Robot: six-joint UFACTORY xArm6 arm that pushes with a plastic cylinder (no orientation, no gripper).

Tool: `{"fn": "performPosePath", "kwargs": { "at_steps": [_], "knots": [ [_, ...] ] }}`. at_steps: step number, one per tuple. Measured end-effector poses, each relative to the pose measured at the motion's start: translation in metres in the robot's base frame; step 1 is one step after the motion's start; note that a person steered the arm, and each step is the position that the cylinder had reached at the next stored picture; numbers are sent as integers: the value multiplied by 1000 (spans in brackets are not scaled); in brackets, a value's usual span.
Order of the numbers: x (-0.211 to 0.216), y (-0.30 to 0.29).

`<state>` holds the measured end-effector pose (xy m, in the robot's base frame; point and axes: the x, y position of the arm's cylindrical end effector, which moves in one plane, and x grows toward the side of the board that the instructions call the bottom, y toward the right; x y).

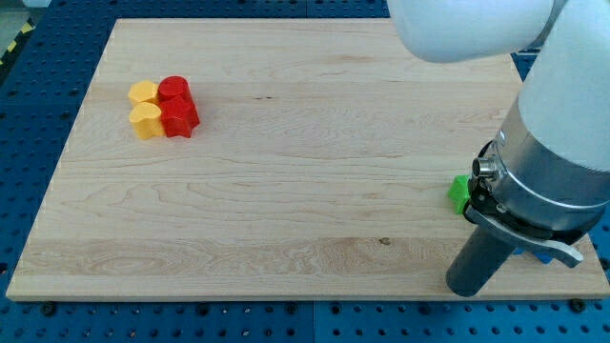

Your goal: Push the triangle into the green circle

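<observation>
Down in the lower right of the frame my tip (469, 289) sits at the very near edge of the wooden board (286, 191), the dark rod rising from it into the big white and grey arm (558, 143) that fills the right side of the view. There are no jaws on this tool, just the bare rod, so nothing opens, closes or clamps, and the tip is touching no block. Just above and left of the rod, a green block (459, 191) peeks out from behind the arm; only a sliver shows, so its shape cannot be told. A bit of blue (536, 253) shows under the arm's collar, too hidden to say what it is. Well apart from all this, in the upper left of the frame, four blocks huddle together touching: two yellow blocks (144, 93) (146, 121) on the left, two red blocks (173, 90) (179, 117) on the right. No triangle can be made out clearly anywhere.
</observation>
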<state>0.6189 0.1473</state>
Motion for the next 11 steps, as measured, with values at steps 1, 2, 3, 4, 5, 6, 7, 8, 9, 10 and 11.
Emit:
{"fn": "performPosePath", "kwargs": {
  "at_steps": [1,2,3,4,5,6,7,8,9,10,11],
  "knots": [
    [0,8],
    [-1,20],
    [-1,54],
    [-1,83],
    [-2,85],
    [-24,101],
    [-27,103],
    [-28,107],
    [-29,132],
    [-37,137],
    [-54,127]
  ]
}}
